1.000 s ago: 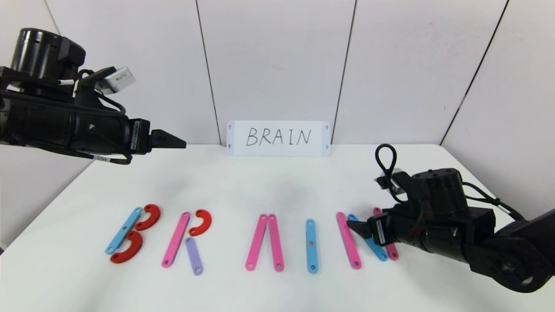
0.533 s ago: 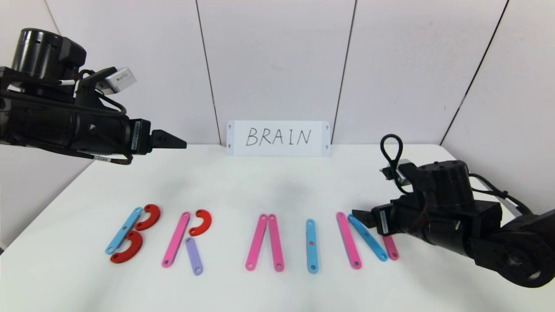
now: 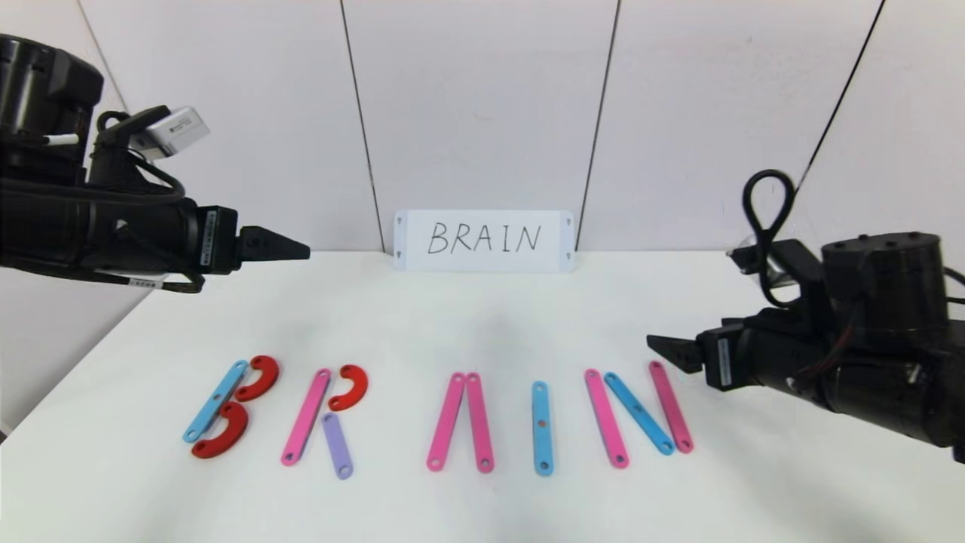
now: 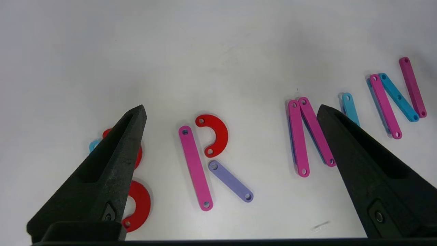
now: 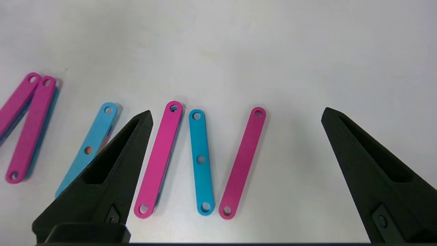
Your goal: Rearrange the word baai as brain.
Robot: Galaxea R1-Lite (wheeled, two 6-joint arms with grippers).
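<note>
The row of plastic letters (image 3: 437, 418) lies across the lower half of the head view on the white surface (image 3: 482, 317), and it reads now B, R, A, I, N, the same as the white card (image 3: 483, 240) standing at the back in the centre. So the task looks nearly finished, in my judgement. The A (image 3: 461, 422) has only two pink strips meeting at the top; perhaps a bar is missing, but I cannot say it surely. The N (image 3: 639, 416) at lower right is complete with pink, blue and pink strips. No container is visible. The left claw (image 3: 290, 246) hangs at the upper left, wide open and empty. The right claw (image 3: 667, 351) is at the right, just above the N, also wide open and holding nothing.
</note>
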